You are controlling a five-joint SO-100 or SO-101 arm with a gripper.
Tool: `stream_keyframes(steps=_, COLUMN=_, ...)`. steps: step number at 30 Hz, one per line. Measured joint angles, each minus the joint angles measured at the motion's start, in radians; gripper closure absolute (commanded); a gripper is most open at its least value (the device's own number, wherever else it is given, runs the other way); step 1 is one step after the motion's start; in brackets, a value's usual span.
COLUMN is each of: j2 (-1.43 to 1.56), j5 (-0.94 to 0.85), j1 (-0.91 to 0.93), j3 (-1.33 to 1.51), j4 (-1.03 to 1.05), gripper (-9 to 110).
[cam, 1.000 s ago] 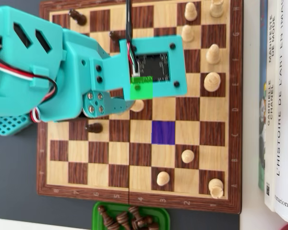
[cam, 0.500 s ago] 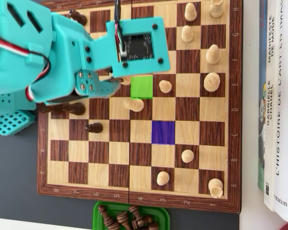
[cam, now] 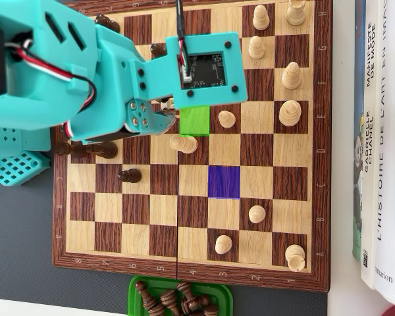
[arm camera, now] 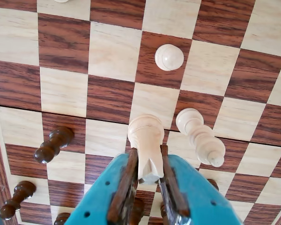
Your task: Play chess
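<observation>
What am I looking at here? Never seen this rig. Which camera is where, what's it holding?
A small teal robot arm plays chess. One picture looks straight down on the chessboard; the other comes from a camera on the arm's wrist, looking past its gripper. The gripper is shut on a light piece. Other light and dark pieces stand on the board. One square is marked green, another purple. A green tray below the board holds dark pieces. Books lie at the right.

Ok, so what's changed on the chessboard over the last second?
The arm swung toward the top of the overhead view, uncovering the green square and a light pawn. The gripper is shut on a light piece. The other pieces stayed put.
</observation>
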Motion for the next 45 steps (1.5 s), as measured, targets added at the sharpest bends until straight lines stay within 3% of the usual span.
stream_keyframes(steps=45, j2=-0.221, j5=0.000, j1=-0.002, j3=-0.080, j4=-0.029, gripper=95)
